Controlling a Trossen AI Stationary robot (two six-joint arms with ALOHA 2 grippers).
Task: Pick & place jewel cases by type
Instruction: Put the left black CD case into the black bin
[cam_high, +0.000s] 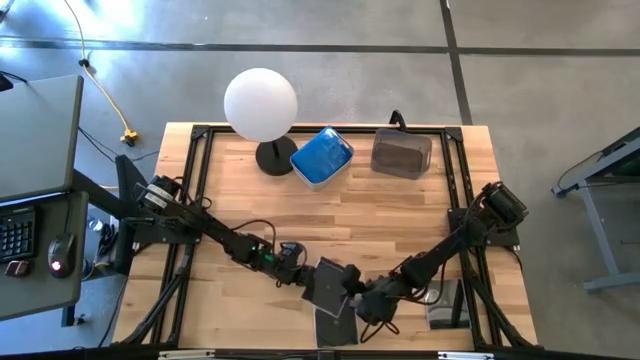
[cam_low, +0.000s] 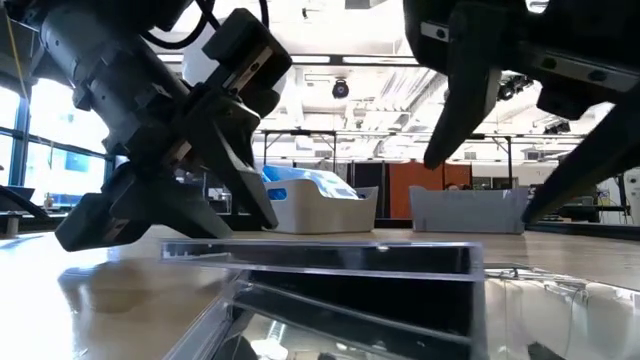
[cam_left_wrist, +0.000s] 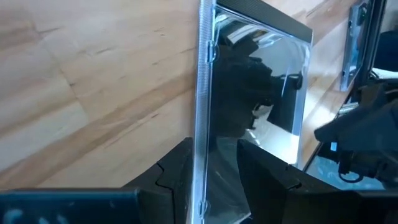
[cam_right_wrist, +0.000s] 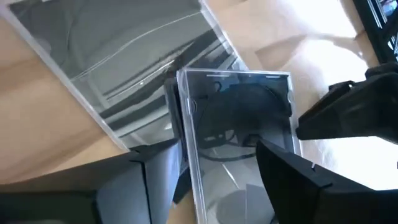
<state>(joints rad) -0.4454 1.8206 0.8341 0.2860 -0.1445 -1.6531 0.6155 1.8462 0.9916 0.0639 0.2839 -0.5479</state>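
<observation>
Overhead, a wooden table (cam_high: 330, 215) carries two dark robot arms that meet near its front edge. Both grippers are at one clear jewel case with a dark inside (cam_high: 328, 282), which sits at the front centre of the table. The left gripper (cam_high: 302, 274) reaches in from the left, its two fingers (cam_left_wrist: 171, 177) set on either side of one edge of the case. Whether they press on it cannot be told. The right gripper (cam_high: 356, 290) comes from the right, its jaws half open around the same case without clearly touching it. Another clear case (cam_right_wrist: 118, 59) lies flat partly beneath it. At the back of the table stand a white globe lamp (cam_high: 261, 104), a tub holding blue cases (cam_high: 321, 156) and a second, empty tub, just beside each other.
</observation>
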